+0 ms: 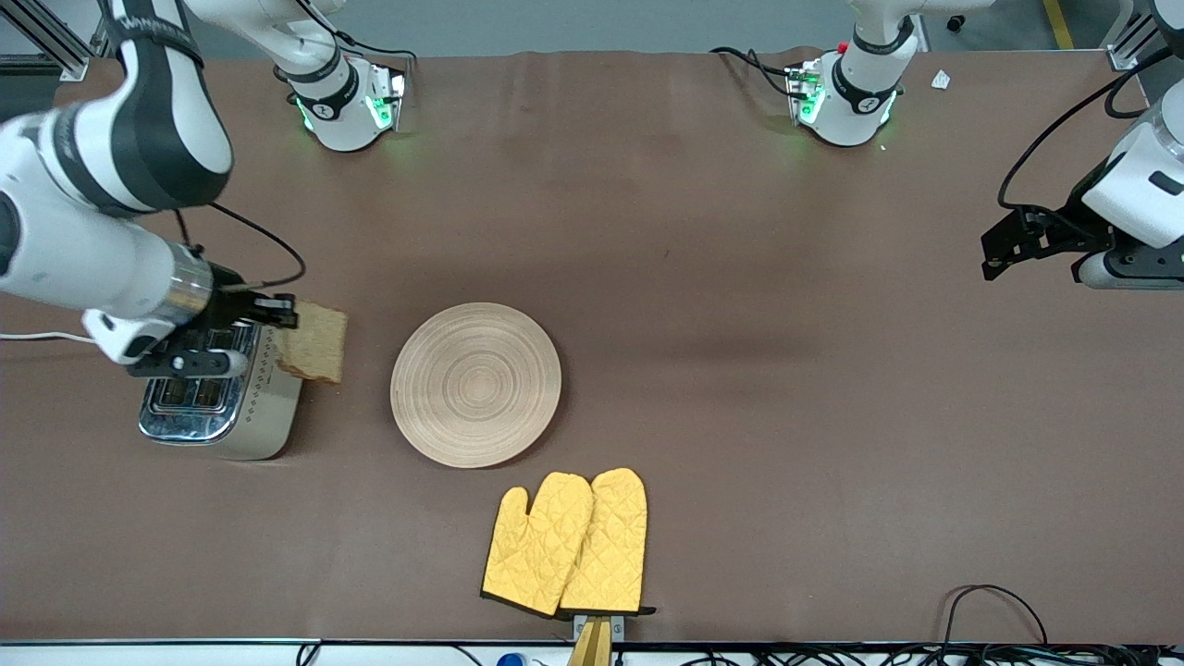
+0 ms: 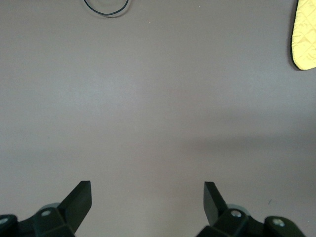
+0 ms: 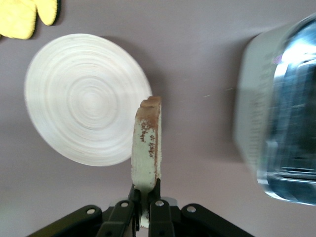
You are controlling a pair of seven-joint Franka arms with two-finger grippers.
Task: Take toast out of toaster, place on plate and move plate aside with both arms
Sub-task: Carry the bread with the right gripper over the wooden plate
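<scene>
My right gripper [image 1: 282, 319] is shut on the toast [image 1: 313, 343], a pale slice with a brown crust held on edge in the air over the table between the toaster and the plate. In the right wrist view the toast [image 3: 147, 148] stands up from the right gripper [image 3: 146, 190]. The round beige wooden plate [image 1: 476, 384] lies flat in the middle of the table and shows in the right wrist view [image 3: 84, 98]. My left gripper [image 1: 1004, 242] is open and empty above bare table at the left arm's end; its fingertips [image 2: 81, 195] show wide apart.
A chrome toaster [image 1: 222, 398] stands at the right arm's end, also in the right wrist view [image 3: 281, 123]. Two yellow quilted oven mitts [image 1: 569, 541] lie nearer the front camera than the plate. A cable loop [image 1: 994, 610] lies near the front edge.
</scene>
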